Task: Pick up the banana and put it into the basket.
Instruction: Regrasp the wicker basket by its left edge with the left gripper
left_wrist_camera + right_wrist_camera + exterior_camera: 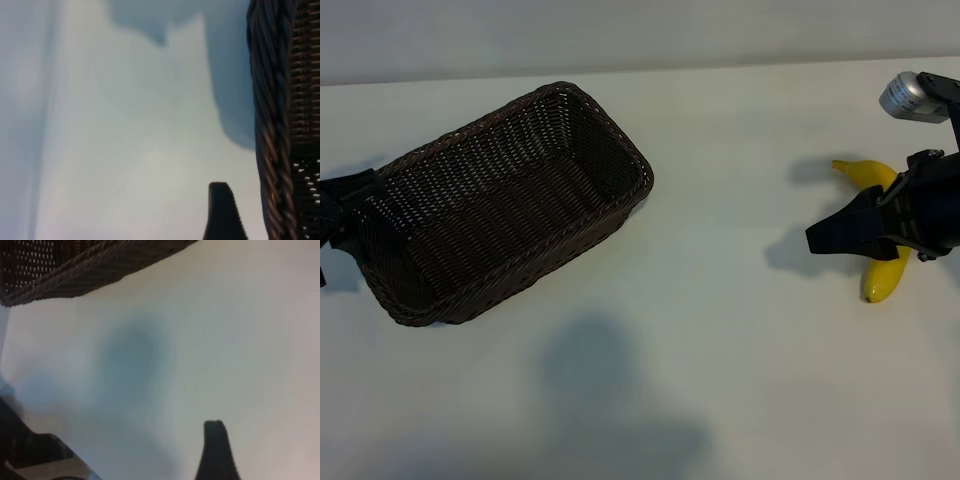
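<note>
Yellow and smoothly curved, the single banana [883,232] is lying on the white table [720,330] at the right side, well apart from the dark brown woven wicker basket [500,205] that is sitting empty toward the left. The right gripper [840,232] is hanging over the middle of the banana, its black body hiding that part of the fruit, so only the two pointed ends are showing from the exterior view. Its fingers are standing spread, and from where I am watching I cannot tell whether they are touching the fruit; nothing is showing it being lifted. The right wrist view is looking past one dark fingertip [215,450] at bare table and a corner of the basket, with no banana in sight.

The left gripper [332,215] is waiting at the basket's far left end, just beside the rim, its fingers likewise apart and holding nothing.

What is worrying me is the grasp itself. The banana is round-sided and slick, so fingers closing off-centre could be rolling it sideways or squeezing it out. A grip near one end could let it swing and slip during the long carry across the table. The basket's raised rim could also be catching a drooping tip.
</note>
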Motion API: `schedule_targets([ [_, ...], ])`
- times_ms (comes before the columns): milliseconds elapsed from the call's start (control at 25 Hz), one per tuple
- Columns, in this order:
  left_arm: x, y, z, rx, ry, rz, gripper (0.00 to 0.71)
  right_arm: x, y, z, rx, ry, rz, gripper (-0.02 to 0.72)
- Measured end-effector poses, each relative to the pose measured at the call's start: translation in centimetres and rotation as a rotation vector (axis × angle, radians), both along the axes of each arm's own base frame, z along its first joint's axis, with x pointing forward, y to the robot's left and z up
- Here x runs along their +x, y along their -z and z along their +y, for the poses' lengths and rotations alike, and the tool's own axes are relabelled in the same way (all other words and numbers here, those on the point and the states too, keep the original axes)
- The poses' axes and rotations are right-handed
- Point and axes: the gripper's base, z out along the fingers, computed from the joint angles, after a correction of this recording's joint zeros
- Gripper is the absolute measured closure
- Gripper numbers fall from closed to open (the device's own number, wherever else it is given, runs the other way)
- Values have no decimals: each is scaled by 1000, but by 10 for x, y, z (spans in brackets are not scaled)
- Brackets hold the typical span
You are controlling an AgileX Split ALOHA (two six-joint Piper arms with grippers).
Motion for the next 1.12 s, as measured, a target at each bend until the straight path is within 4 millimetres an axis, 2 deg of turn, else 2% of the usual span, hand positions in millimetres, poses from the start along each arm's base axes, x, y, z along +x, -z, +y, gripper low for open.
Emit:
schedule_targets([
  [760,22,38,1,-1,-13,46,227,0,0,0,-1,2,-1,199],
  [1120,36,65,2,-1,-24,51,230,0,0,0,-1,3,-2,199],
])
